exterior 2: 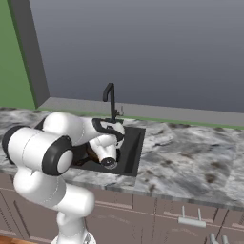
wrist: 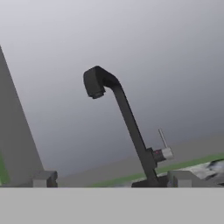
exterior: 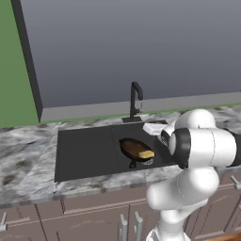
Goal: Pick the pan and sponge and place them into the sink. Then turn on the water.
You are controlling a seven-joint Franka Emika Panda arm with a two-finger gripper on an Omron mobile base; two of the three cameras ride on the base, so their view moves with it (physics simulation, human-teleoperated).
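Observation:
The black sink (exterior: 84, 150) is set into the marble counter. In its right basin lies the dark pan (exterior: 131, 146), and the yellow sponge (exterior: 145, 153) rests on the pan's near side. The slim black faucet (exterior: 135, 101) stands behind the basin, and no water falls from it. My gripper (exterior: 155, 128) hovers over the sink's back right corner, facing the faucet. In the hand view the faucet (wrist: 124, 113) rises close ahead with its thin lever (wrist: 162, 139) on the right. My gripper (wrist: 113, 179) is open with nothing between the fingertips (wrist: 43, 178).
A grey wall (exterior: 141, 47) rises right behind the faucet, and a green wall (exterior: 12, 70) is at the left. Marble counter (exterior 2: 190, 152) stretches to the right of the sink (exterior 2: 131, 147). Brown cabinet fronts (exterior: 84, 221) run below. My white arm hides the sink's right edge.

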